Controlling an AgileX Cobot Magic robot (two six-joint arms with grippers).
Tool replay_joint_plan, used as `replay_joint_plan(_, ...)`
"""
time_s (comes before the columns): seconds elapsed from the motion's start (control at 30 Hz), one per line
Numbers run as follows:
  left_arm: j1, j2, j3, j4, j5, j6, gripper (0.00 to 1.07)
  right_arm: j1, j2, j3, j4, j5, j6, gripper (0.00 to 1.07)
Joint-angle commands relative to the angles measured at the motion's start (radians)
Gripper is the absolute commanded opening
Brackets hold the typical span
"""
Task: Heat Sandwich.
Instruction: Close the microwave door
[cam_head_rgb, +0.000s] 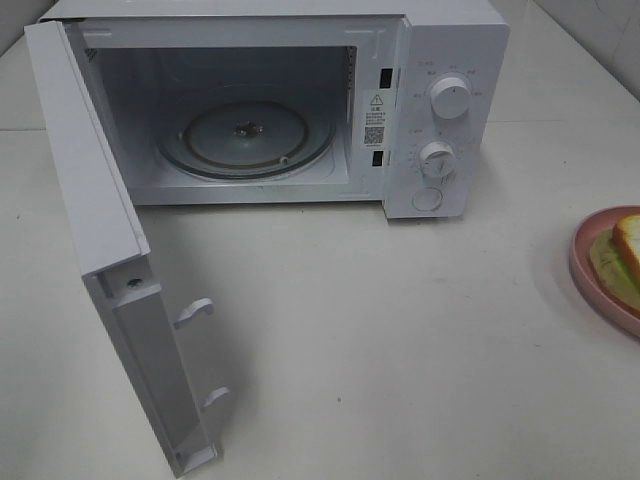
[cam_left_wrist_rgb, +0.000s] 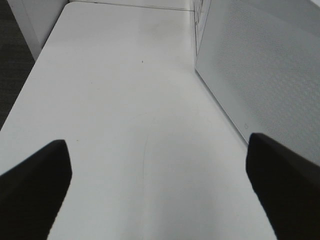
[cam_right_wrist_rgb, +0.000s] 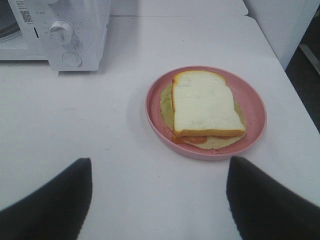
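The white microwave (cam_head_rgb: 430, 110) stands at the back of the table with its door (cam_head_rgb: 110, 250) swung wide open to the left and its glass turntable (cam_head_rgb: 245, 140) bare. The sandwich (cam_right_wrist_rgb: 202, 105), pale bread with tan crust over a green layer, lies on a round pink plate (cam_right_wrist_rgb: 250, 100); in the high view it shows at the right edge (cam_head_rgb: 628, 245) on the plate (cam_head_rgb: 585, 265). My right gripper (cam_right_wrist_rgb: 157, 200) is open, well short of the plate. My left gripper (cam_left_wrist_rgb: 157, 185) is open over bare table beside the microwave's door (cam_left_wrist_rgb: 260, 65). Neither arm shows in the high view.
The microwave's two dials (cam_head_rgb: 450, 97) and its front panel (cam_right_wrist_rgb: 62, 32) face the table. The white table (cam_head_rgb: 380, 340) spreads in front of the microwave; its left edge (cam_left_wrist_rgb: 30, 80) and right edge (cam_right_wrist_rgb: 295, 95) show in the wrist views.
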Motion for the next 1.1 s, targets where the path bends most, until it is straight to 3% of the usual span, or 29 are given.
replay_joint_plan(0.03, 0.002, 0.043, -0.006, -0.005, -0.094, 0.0, 0.79, -0.003, -0.028, 0.001, 0.002, -0.01, -0.006, 0.73)
replay_joint_plan(0.1, 0.002, 0.05, -0.002, -0.005, -0.125, -0.004, 0.74, -0.003, -0.028, 0.001, 0.002, -0.01, -0.006, 0.73)
replay_joint_plan(0.23, 0.002, 0.11, 0.049, -0.004, -0.262, -0.003, 0.45, -0.003, -0.028, 0.001, 0.002, -0.01, -0.006, 0.73)
replay_joint_plan(0.4, 0.002, 0.14, 0.082, -0.004, -0.327, -0.003, 0.32, -0.003, -0.028, 0.001, 0.002, -0.01, -0.006, 0.73)
replay_joint_plan(0.53, 0.002, 0.212, 0.153, -0.004, -0.491, -0.003, 0.09, -0.003, -0.028, 0.001, 0.002, -0.01, -0.006, 0.73)
replay_joint_plan(0.63, 0.002, 0.245, 0.174, -0.004, -0.56, -0.003, 0.01, -0.003, -0.028, 0.001, 0.002, -0.01, -0.006, 0.73)
replay_joint_plan(0.83, 0.002, 0.38, 0.23, -0.004, -0.801, -0.003, 0.0, -0.003, -0.028, 0.001, 0.002, -0.01, -0.006, 0.73)
replay_joint_plan(1.1, 0.002, 0.563, 0.237, 0.009, -1.013, -0.002, 0.0, -0.003, -0.028, 0.001, 0.002, -0.01, -0.006, 0.73)
